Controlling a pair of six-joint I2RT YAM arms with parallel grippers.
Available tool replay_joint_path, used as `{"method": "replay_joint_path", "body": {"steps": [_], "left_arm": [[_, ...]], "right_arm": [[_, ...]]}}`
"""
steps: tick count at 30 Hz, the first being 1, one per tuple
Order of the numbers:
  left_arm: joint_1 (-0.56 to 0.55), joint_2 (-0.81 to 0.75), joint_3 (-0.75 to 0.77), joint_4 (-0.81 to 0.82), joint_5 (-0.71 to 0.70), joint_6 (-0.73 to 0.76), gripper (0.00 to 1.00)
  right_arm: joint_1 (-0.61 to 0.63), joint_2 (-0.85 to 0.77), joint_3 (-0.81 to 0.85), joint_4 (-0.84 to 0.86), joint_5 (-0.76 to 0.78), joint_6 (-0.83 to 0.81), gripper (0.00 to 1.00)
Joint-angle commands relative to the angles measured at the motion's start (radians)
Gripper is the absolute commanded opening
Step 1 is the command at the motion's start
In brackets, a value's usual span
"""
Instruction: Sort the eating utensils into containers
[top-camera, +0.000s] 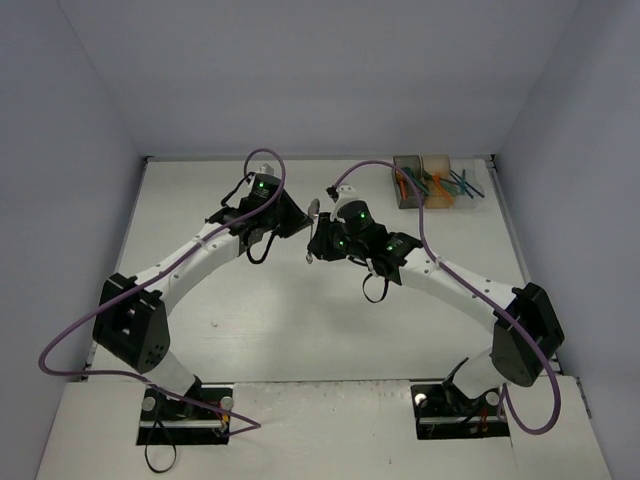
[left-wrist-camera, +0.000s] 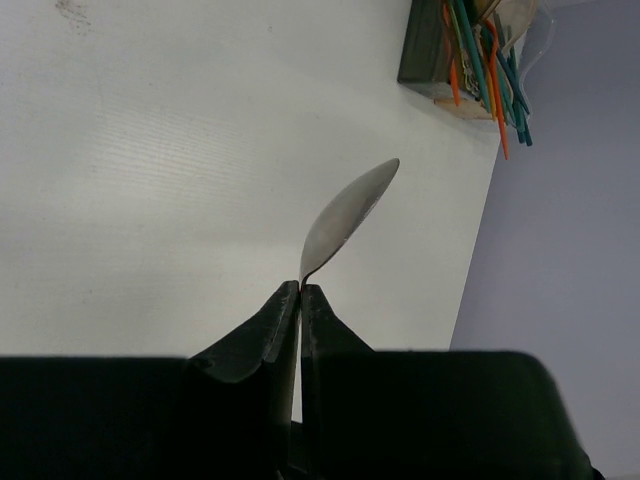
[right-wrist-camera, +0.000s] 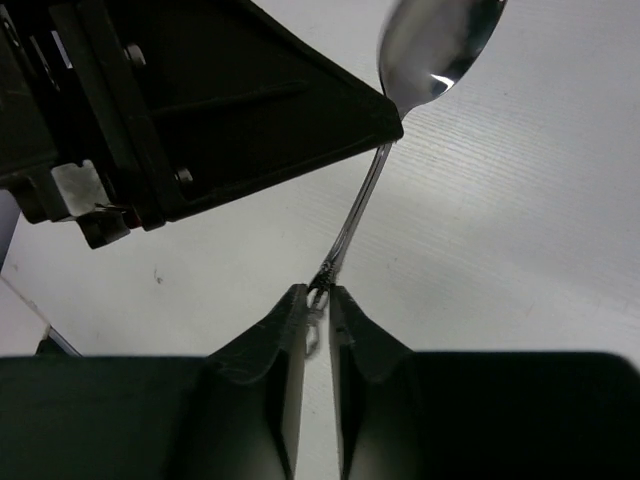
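Silver spoon (right-wrist-camera: 440, 42), one, clamped at neck by left gripper (left-wrist-camera: 301, 290), right gripper closing on handle end; three containers (top-camera: 408, 190) beyond.

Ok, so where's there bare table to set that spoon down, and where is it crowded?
Bare: the far-left table between the left arm and the back wall, and the near middle between both arms. Crowded: the far-right corner, where the containers hold utensils, and the centre, where the left gripper clamps the spoon and the right gripper is closing on it.
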Motion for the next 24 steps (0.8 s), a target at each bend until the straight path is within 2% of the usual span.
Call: {"method": "replay_joint_path", "body": {"steps": [1,5,15,17,20,24], "left_arm": [[-0.009,-0.076,-0.014,0.133,0.013,-0.032,0.00],[-0.010,-0.077,-0.025,0.154,0.024,-0.032,0.00],[-0.008,-0.071,-0.050,0.181,0.027,-0.011,0.00],[-0.010,-0.073,-0.063,0.192,0.027,0.002,0.00],[-0.010,-0.076,-0.082,0.224,0.027,0.019,0.00],[-0.010,-0.075,-0.106,0.281,0.039,0.029,0.00]], "right_arm": [[0.000,-0.020,-0.011,0.075,0.024,0.013,0.08],[-0.002,-0.013,-0.025,0.077,0.020,0.022,0.00],[-0.002,-0.018,-0.032,0.082,0.048,-0.003,0.01],[-0.002,-0.034,-0.038,0.080,0.060,-0.022,0.08],[-0.006,-0.072,-0.052,0.076,0.081,-0.048,0.27],[-0.026,-0.097,-0.053,0.063,0.081,-0.079,0.34]]}}
